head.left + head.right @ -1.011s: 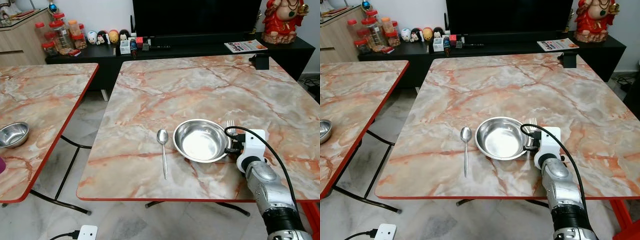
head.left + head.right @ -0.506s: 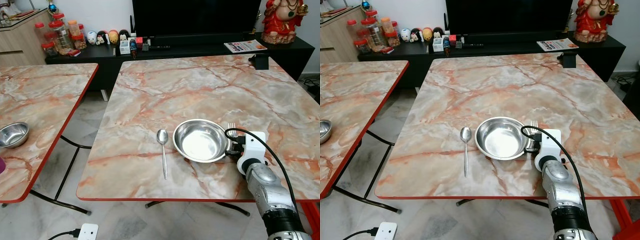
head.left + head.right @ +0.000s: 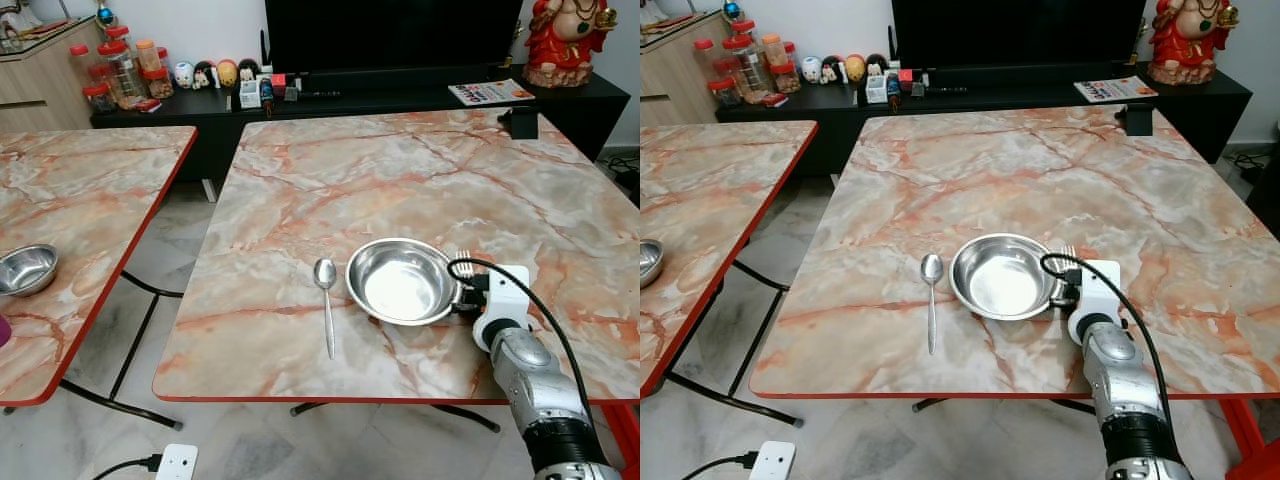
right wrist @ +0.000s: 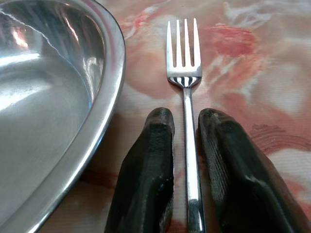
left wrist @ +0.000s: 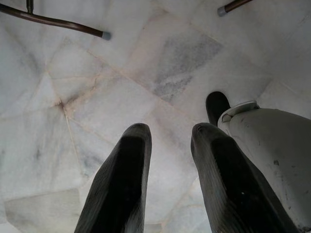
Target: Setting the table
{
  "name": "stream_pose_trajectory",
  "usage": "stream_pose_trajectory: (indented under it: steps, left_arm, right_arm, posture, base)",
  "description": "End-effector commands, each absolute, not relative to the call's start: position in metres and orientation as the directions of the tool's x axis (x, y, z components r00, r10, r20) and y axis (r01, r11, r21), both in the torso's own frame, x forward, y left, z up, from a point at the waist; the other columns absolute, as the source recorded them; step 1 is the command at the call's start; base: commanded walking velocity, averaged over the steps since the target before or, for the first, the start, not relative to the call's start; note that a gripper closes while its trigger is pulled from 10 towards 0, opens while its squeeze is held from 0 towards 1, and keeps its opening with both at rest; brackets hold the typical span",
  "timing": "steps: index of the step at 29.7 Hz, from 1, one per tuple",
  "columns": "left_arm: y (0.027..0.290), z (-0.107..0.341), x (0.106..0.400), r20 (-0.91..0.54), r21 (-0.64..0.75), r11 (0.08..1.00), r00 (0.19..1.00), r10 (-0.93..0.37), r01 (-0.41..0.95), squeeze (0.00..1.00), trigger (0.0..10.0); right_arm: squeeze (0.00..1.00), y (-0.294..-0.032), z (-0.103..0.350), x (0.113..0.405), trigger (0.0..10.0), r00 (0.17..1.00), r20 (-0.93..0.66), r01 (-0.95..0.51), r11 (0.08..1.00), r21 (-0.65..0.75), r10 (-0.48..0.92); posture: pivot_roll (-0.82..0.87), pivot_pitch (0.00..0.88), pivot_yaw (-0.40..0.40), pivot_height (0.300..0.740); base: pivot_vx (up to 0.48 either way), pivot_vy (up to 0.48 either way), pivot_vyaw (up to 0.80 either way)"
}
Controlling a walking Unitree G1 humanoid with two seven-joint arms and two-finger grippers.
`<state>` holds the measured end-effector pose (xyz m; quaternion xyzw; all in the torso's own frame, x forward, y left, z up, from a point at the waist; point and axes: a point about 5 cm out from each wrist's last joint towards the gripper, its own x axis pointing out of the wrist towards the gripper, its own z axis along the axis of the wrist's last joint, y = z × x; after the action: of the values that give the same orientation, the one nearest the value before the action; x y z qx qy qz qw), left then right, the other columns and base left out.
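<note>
Here the right gripper [image 4: 184,145] straddles the fork [image 4: 184,77] loosely — handle between its fingers, tines pointing away, beside the bowl [image 3: 402,281].

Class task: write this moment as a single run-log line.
right gripper: astride fork handle, jaws slightly apart | fork: flat on table, right of bowl | spoon: left of bowl | left gripper: idle over floor

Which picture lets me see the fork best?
The right wrist view. There the fork lies on the table with its tines and handle clear, the handle between the right gripper fingers, beside the bowl. In the eye views just the tine tips peek out past the wrist. The left wrist view faces the floor.
</note>
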<state>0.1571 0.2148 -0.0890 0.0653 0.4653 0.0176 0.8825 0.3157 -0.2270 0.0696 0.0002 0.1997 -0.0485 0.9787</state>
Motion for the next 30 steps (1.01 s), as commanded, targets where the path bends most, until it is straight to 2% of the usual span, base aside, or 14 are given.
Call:
stream_pose_trajectory:
  steps: [1,30]
  left_arm:
    - [0.217,-0.088,0.159,-0.815,0.129,0.991,0.573,0.090,0.028,0.00,10.0]
    - [0.215,-0.087,0.162,-0.814,0.114,0.993,0.576,0.075,0.033,0.00,10.0]
  right_arm:
    - [0.00,-0.226,0.072,0.319,10.0,0.917,-0.386,0.098,0.995,-0.021,-0.099]
    - [0.00,-0.226,0.092,0.326,10.0,0.951,-0.278,0.139,0.990,-0.002,-0.134]
  posture:
    - [-0.07,0.000,0.066,0.740]
    - [-0.07,0.000,0.068,0.740]
  base:
    - [0.000,0.000,0.00]
    - [0.000,0.000,0.00]
